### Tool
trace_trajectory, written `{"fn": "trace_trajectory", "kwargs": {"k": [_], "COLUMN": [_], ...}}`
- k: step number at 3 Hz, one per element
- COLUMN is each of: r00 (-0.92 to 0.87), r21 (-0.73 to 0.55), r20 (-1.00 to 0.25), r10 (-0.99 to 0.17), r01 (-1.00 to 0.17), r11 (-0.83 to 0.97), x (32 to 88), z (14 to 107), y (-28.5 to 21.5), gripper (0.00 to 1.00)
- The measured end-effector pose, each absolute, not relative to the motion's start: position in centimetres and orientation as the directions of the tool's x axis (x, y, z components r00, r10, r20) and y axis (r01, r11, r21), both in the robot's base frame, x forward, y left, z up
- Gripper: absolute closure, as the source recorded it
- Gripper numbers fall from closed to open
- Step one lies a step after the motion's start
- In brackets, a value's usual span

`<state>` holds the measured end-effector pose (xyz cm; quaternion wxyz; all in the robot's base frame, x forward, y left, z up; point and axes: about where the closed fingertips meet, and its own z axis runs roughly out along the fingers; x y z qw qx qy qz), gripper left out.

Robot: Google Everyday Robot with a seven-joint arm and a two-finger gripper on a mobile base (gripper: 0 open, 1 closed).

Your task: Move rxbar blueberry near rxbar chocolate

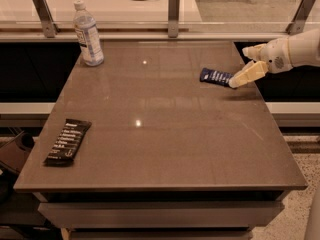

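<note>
The rxbar blueberry (215, 76), a small dark blue bar with white lettering, lies flat near the right edge of the brown table (160, 134). The rxbar chocolate (68, 141), a longer black bar with rows of white lettering, lies near the table's front left corner, far from the blue bar. My gripper (239, 79), cream-coloured, reaches in from the right and its tip is at the right end of the blue bar.
A clear plastic water bottle (88, 34) stands upright at the table's back left corner. A metal rail with posts (173, 14) runs behind the table. The table's right edge drops off just under my arm.
</note>
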<state>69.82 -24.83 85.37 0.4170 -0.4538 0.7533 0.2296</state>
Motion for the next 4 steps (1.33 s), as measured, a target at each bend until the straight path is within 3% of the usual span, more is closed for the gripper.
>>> {"fn": "trace_trajectory", "kwargs": {"k": [3,4], "r00": [-0.246,-0.246], "r21": [0.017,0.019], "r20": [-0.868,-0.867], "r10": [-0.432,-0.433], "r01": [-0.883,-0.885], "r11": [0.469,0.464], "x": [69.1,69.2], "z": [81.2,81.1], "y": [-21.6,-21.3], "gripper": [0.00,0.18]}}
